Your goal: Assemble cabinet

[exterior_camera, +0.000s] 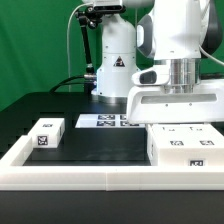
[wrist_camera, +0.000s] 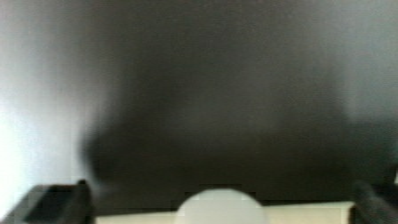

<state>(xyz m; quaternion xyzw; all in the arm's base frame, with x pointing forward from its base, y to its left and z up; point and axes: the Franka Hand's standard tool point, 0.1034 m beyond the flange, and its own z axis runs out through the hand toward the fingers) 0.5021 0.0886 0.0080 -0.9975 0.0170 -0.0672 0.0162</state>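
The middle of the black table lies open, a broad bare stretch between the small cabinet piece near the exterior view's left and the large cabinet piece at its right. A low white border rail closes the front edge and that left side. The marker board lies flat at the back, before the arm's base. The tool hangs low just behind the large cabinet piece, jaws wide apart, leaving little room above the table.

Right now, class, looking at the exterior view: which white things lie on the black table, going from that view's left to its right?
small tagged block → marker board → large tagged cabinet piece
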